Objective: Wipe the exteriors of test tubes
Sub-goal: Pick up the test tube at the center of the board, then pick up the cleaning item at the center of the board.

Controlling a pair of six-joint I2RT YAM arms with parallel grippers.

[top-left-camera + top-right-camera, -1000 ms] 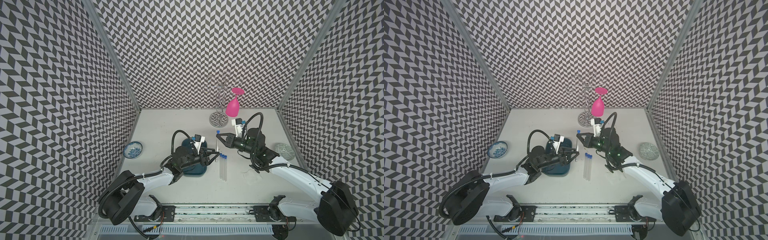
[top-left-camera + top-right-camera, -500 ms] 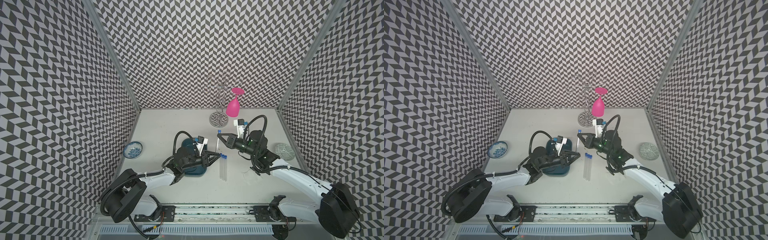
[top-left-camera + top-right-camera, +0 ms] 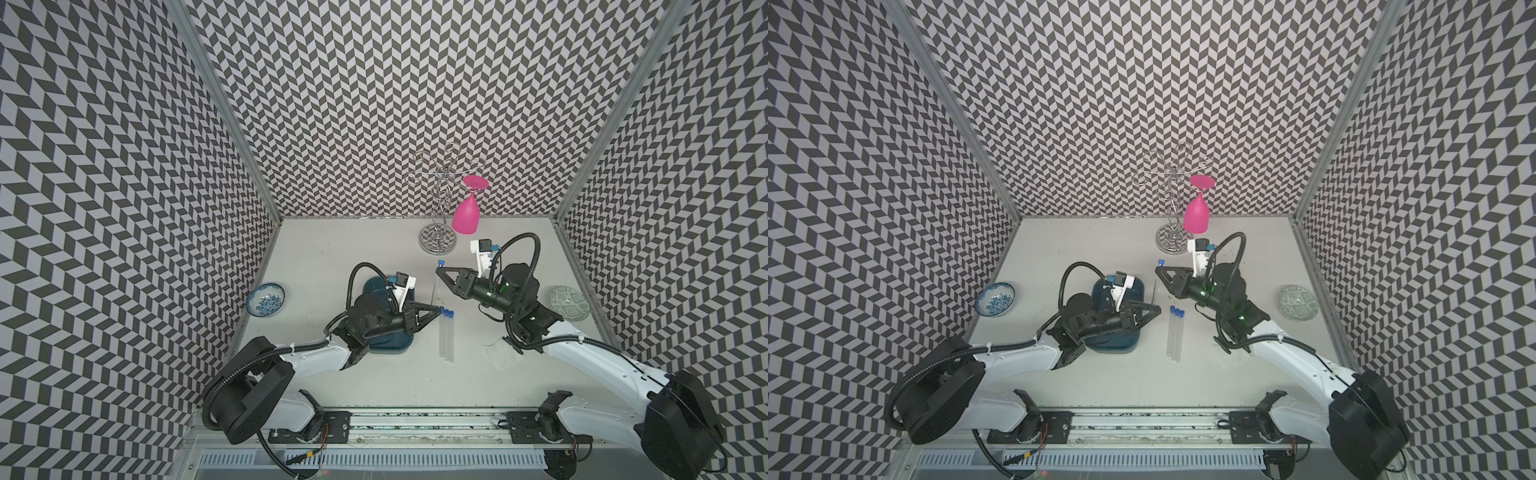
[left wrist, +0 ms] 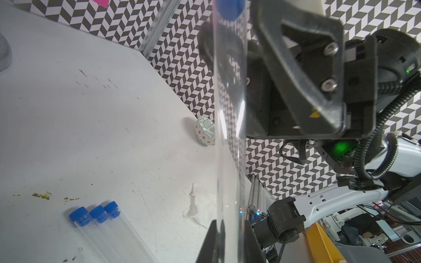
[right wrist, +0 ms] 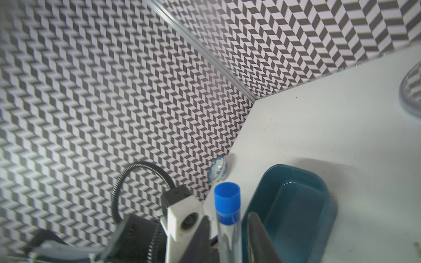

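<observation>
Across the pale desk (image 3: pixel 353 249), closed in by chevron walls (image 3: pixel 374 104) on three sides, you had scuffs and yellowish crumbs (image 4: pixel 42 195). Your left tool (image 3: pixel 439 308) was clenched on the bottom of a clear, blue-capped test tube (image 3: pixel 434 291) standing near upright beside the teal tray (image 3: pixel 390 350). Your right tool (image 3: pixel 438 271) sat released around its capped end. Three other test tubes (image 3: pixel 446 338) lay side by side nearby. Open desk ran back toward the chrome rack (image 3: pixel 436 243).

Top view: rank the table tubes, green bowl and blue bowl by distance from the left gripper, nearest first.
1. Table tubes: their caps lie just right of the left gripper.
2. Green bowl: by the right wall.
3. Blue bowl: by the left wall, plainly farthest.
</observation>
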